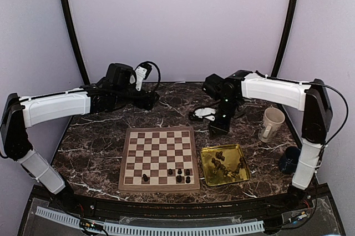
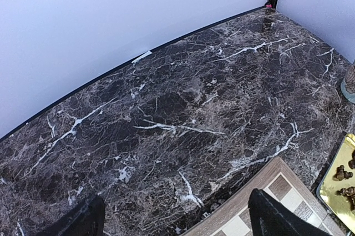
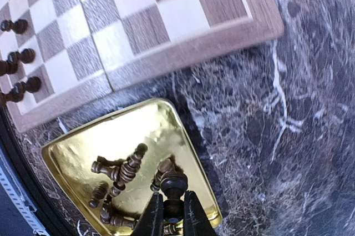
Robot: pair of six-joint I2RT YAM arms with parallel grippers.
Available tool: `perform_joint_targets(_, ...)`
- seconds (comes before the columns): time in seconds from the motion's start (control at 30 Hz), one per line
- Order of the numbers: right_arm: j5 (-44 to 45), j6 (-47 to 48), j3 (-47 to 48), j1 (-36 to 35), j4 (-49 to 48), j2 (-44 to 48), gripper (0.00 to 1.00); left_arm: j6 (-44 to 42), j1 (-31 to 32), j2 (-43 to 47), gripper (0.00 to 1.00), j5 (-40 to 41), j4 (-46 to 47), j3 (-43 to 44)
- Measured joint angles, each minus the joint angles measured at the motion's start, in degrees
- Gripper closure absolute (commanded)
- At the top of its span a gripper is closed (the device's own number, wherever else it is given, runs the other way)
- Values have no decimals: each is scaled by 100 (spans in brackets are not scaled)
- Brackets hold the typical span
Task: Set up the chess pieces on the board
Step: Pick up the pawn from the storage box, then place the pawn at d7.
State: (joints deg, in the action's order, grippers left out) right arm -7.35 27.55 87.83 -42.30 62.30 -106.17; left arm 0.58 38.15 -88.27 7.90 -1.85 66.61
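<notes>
A dark chess piece [image 3: 173, 187] is pinched between the closed right fingers [image 3: 153, 219], held above the gold tray [image 3: 72, 152], where a heap of pieces [image 3: 127, 167] lies. The tray sits at 3 o'clock of the board [image 1: 160, 131]. Roughly six pieces [image 1: 179, 171] stand near the board's 6 o'clock edge, so most are not yet placed. The left fingers [image 2: 274, 216] gape empty over the surface [image 2: 166, 108].

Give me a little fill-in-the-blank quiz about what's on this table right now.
The right pincer is shut on one dark chess ____.
The left pincer stands ____ over the marble table.
Loose pieces lie in a shiny ____ tray.
Standing pieces are on the checkered ____.
Missing: piece; open; gold; board.
</notes>
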Motion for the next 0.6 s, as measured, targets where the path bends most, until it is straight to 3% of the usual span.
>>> perform_joint_targets(0.33, -118, 101, 1956, -1145, 428, -1235, 87, 122, -2, 11, 6, 505, -13, 0)
perform_joint_targets(0.6, -170, 153, 2966, -1788, 619, -1906, 87, 369, -120, 140, 6, 741, -96, 9)
